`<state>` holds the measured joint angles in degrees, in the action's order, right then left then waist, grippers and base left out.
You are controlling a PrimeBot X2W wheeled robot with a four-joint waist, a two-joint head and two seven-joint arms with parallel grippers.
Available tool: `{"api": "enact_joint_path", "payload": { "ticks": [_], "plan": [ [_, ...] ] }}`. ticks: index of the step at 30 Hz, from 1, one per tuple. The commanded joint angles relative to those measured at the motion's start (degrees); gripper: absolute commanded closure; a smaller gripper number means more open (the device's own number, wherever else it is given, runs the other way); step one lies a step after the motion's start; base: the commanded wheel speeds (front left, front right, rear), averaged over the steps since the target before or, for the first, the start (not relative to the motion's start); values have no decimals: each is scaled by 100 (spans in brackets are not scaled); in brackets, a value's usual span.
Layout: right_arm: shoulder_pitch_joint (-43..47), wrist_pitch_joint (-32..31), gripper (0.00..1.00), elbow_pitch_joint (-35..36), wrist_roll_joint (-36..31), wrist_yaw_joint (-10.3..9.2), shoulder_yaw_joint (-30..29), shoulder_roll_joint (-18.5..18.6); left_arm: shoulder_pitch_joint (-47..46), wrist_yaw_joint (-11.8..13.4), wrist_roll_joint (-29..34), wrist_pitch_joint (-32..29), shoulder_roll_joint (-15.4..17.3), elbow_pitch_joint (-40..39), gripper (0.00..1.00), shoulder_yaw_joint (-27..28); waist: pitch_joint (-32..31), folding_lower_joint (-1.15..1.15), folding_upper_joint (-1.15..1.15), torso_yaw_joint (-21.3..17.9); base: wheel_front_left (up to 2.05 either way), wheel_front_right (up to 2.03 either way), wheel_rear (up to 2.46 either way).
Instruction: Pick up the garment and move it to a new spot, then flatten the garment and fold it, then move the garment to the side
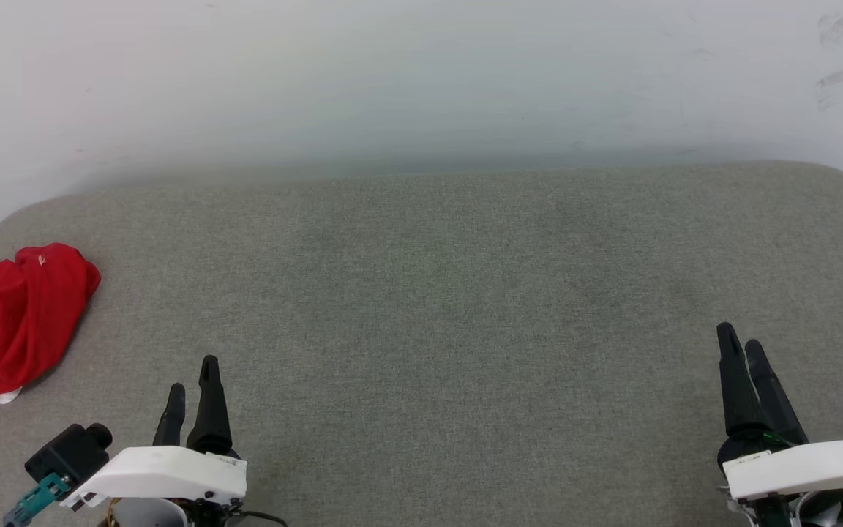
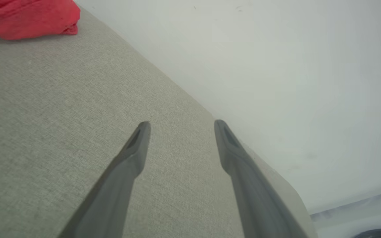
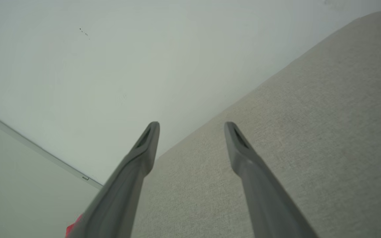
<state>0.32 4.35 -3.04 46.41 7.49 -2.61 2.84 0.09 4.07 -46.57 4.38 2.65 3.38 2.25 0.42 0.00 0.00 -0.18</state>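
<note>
- Your garment (image 1: 15, 322) lies crumpled in a red heap at the worktop's (image 1: 436, 249) left edge, closer to the far-left corner than to the near edge.
- A small white bit of it shows at the heap's near end; part of it is cut off by the head view's left border. No lettering readable.
- Your left gripper (image 1: 193, 375) hovers over the near-left part of the worktop, fingers apart, nothing between them.
- It's near the garment but not touching it; bare grey fabric lies between the two.
- In the left wrist view the same gripper (image 2: 182, 123) has both fingers spread wide, tips short of the far edge, with the garment (image 2: 28, 16) off in the top-left corner.
- Your right gripper (image 1: 739, 337) sits over the near-right part, well apart from the garment, empty.
- In the right wrist view its fingers are clearly apart (image 3: 192, 124), pointing at the far edge and the white wall (image 3: 78, 66).
- A sliver of red (image 3: 73, 228) peeks out beside one finger at the bottom.
- The rest of the worktop is plain grey fabric with rounded far corners.
</note>
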Motion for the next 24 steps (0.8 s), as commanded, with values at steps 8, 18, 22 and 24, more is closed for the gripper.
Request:
{"api": "enact_joint_path", "payload": {
  "ticks": [8,18,22,24],
  "plan": [
    [86,173,0,109,-838,0,27,9,78,180,886,175,84,-173,0,-210,3,0,0,-3,0,0,0],
    [168,345,0,214,-1605,0,60,9,142,369,1639,344,250,-241,0,-535,16,0,0,-20,0,0,0],
    [206,402,0,258,-1851,0,92,9,152,452,1883,407,319,-255,0,-656,23,0,0,-20,0,0,0],
    [231,435,0,278,-1989,0,105,9,165,479,1983,434,340,-269,0,-704,26,0,0,-20,0,0,0]
  ]
}}
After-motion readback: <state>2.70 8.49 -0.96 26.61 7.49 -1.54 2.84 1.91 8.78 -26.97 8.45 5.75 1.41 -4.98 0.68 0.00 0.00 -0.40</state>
